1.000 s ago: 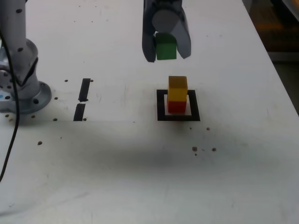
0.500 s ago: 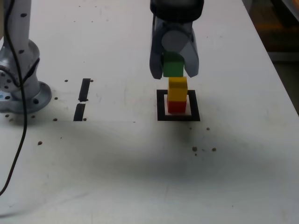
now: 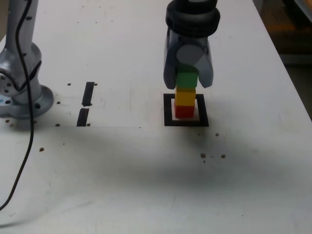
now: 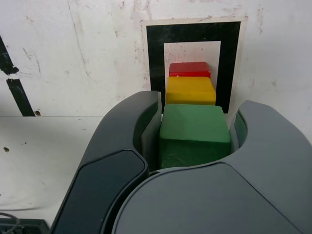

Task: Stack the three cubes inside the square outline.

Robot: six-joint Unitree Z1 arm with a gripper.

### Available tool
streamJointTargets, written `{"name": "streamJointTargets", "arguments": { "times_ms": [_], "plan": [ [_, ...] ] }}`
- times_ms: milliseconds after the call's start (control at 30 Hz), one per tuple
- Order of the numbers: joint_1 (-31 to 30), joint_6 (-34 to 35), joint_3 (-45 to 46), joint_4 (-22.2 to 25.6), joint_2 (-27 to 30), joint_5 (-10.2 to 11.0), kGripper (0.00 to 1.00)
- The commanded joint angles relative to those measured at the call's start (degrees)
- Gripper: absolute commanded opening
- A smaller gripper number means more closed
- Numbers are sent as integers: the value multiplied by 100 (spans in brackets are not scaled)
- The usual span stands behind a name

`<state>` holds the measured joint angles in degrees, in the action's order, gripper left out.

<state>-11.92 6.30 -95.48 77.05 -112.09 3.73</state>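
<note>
At the exterior view's far left you have the arm's grey base (image 3: 19, 92) bolted to the white tabletop (image 3: 122, 170), with a black cable (image 3: 27, 146) trailing down past it toward the near edge. A little to the right of the base lie two short black tape strips (image 3: 86, 103), one behind the other, well apart from everything else. Small dark specks are scattered over the tabletop around them.

Move right and you reach the square outline (image 3: 168, 109), a black tape border with a white middle. Inside it stands the red cube (image 3: 185, 112), flat on the white interior. The yellow cube (image 3: 185, 96) sits squarely on top of the red one. Directly above that is the green cube (image 3: 186, 79), lined up with the column; its underside looks to be touching the yellow cube's top, though you cannot tell for certain from either view.

Your end effector (image 3: 187, 78) comes straight down over the stack and is closed on the green cube, one dark grey finger on each side of it. In the wrist view the green cube (image 4: 195, 134) fills the gap between the fingers (image 4: 146, 131), with the yellow cube (image 4: 190, 91) and red cube (image 4: 189, 69) showing beyond it inside the square outline (image 4: 155, 58).

To the right of the outline, a few dark specks lie on the tabletop toward the near side.
</note>
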Motion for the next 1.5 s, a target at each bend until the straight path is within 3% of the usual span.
{"name": "streamJointTargets", "arguments": {
  "times_ms": [0,1100,1467],
  "plan": [
    [5,12,1,-28,-23,28,26],
    [93,-23,164,-185,-95,-18,47],
    [93,-33,181,-188,-97,-48,63]
  ]
}}
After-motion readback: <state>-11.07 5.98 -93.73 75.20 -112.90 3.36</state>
